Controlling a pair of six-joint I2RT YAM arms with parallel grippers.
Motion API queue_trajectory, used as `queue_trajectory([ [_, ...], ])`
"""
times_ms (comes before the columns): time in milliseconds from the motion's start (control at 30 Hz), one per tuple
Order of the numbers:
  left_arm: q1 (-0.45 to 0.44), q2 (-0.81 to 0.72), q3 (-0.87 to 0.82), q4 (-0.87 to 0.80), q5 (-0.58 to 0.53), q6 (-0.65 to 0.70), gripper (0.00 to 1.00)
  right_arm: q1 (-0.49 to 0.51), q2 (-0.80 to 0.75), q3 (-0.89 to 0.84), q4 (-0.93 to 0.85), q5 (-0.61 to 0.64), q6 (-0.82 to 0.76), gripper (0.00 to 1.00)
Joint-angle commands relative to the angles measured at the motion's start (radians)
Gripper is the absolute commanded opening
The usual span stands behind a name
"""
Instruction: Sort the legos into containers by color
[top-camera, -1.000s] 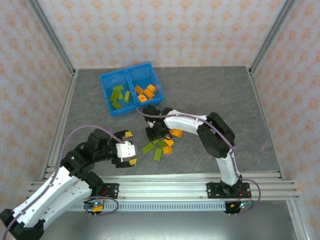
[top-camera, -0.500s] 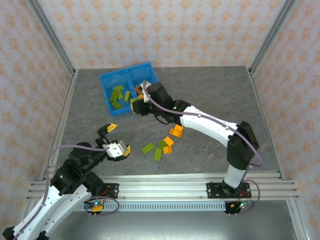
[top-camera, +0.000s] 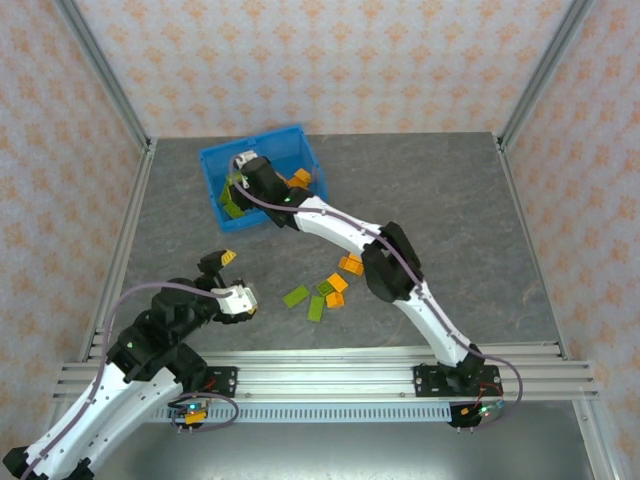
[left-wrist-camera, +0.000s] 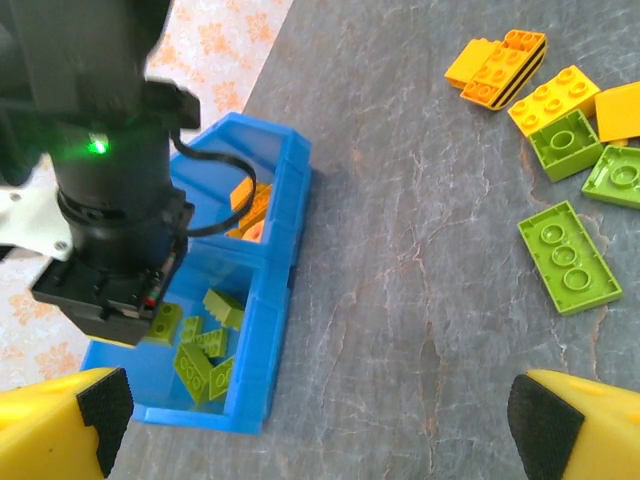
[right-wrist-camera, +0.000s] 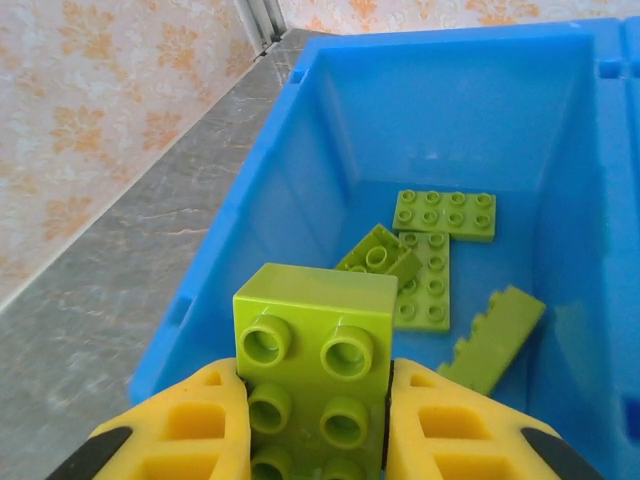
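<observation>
Tabletop (top-camera: 430, 190) grey, walls (top-camera: 330, 60) floral; right end effector (right-wrist-camera: 314, 405) clamps lego (right-wrist-camera: 315, 330); left end effector (left-wrist-camera: 325, 413) wide.

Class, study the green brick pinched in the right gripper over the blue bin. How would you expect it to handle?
Probably stiff: the green brick shows square edges in the right gripper. Its glossy sides look somewhat slippery. Released, its flat faces should let it settle in the blue bin, not roll.

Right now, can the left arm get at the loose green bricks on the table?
Probably yes. The left gripper hangs open beside the green bricks with bare table between them, and the right gripper with its carried brick is away over the blue bin.
</observation>
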Motion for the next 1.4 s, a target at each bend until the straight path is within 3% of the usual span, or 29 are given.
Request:
queue_trajectory([
  [0, -0.006, 0.007, 0.02, -0.037, -0.038, 0.033, 1.0, 0.006, 0.119, 0.184, -0.12, 0.063, -0.051, 0.26],
  [167, -0.006, 0.034, 0.023, -0.039, -0.038, 0.041, 1.0, 0.006, 0.215, 0.319, -0.147, 0.06, -0.046, 0.3],
  [267, -0.005, 0.034, 0.02, -0.035, -0.048, 0.042, 1.0, 0.006, 0.207, 0.318, -0.149, 0.048, -0.035, 0.44],
  [400, -0.004, 0.034, 0.01, -0.02, -0.065, 0.045, 1.0, 0.006, 0.166, 0.314, -0.165, 0.035, -0.036, 0.51],
  [767, -0.003, 0.0, -0.045, 0.073, 0.002, 0.008, 1.0, -0.014, -0.078, 0.199, -0.192, -0.039, -0.008, 0.54],
  [900, -0.003, 0.03, -0.047, 0.123, 0.065, -0.064, 1.0, -0.061, -0.259, 0.019, -0.192, -0.097, 0.046, 0.56],
  [1067, -0.005, 0.151, 0.077, 0.164, 0.053, -0.231, 1.0, -0.114, -0.656, -0.482, -0.075, -0.109, 0.032, 0.6],
  [1233, -0.016, 0.344, 0.241, 0.279, -0.024, -0.678, 0.99, -0.124, -1.042, -0.945, -0.04, -0.013, -0.005, 0.67],
  [1367, -0.104, 0.582, 0.371, 0.255, -0.128, -0.922, 0.99, -0.124, -1.25, -1.138, -0.144, 0.058, 0.051, 0.7],
])
